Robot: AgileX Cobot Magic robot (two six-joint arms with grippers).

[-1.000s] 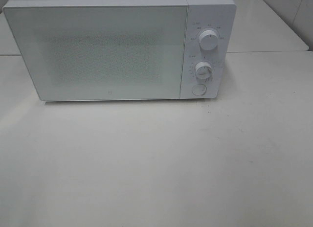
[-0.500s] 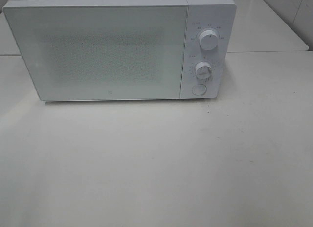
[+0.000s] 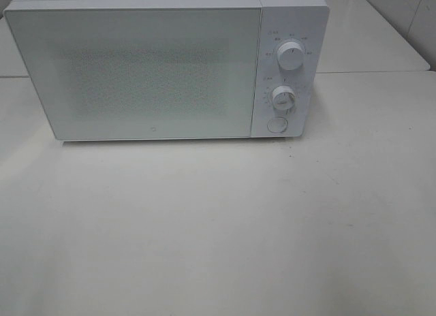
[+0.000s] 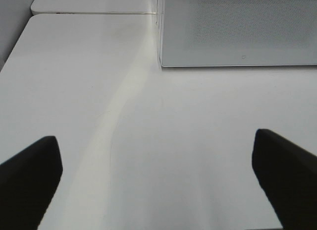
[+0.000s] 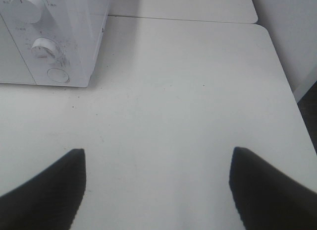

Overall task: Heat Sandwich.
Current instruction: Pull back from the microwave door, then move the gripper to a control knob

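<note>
The sandwich is out of view in every frame. A white microwave [image 3: 163, 64] stands at the back of the white table with its frosted door [image 3: 139, 71] shut; its door also shows in the left wrist view [image 4: 237, 27]. Two dials [image 3: 291, 57] and a round button [image 3: 276, 124] sit on its right panel, seen again in the right wrist view [image 5: 47, 49]. My left gripper [image 4: 157, 178] is open above bare table, in front of the microwave's left corner. Open too, my right gripper [image 5: 157, 188] hovers over bare table to the right of the panel. Neither arm appears in the exterior high view.
The white table [image 3: 218, 227] stretches in front of the microwave. A second white table [image 3: 371, 37] adjoins behind at the right. The table's right edge [image 5: 290, 91] and left edge [image 4: 15, 46] show in the wrist views.
</note>
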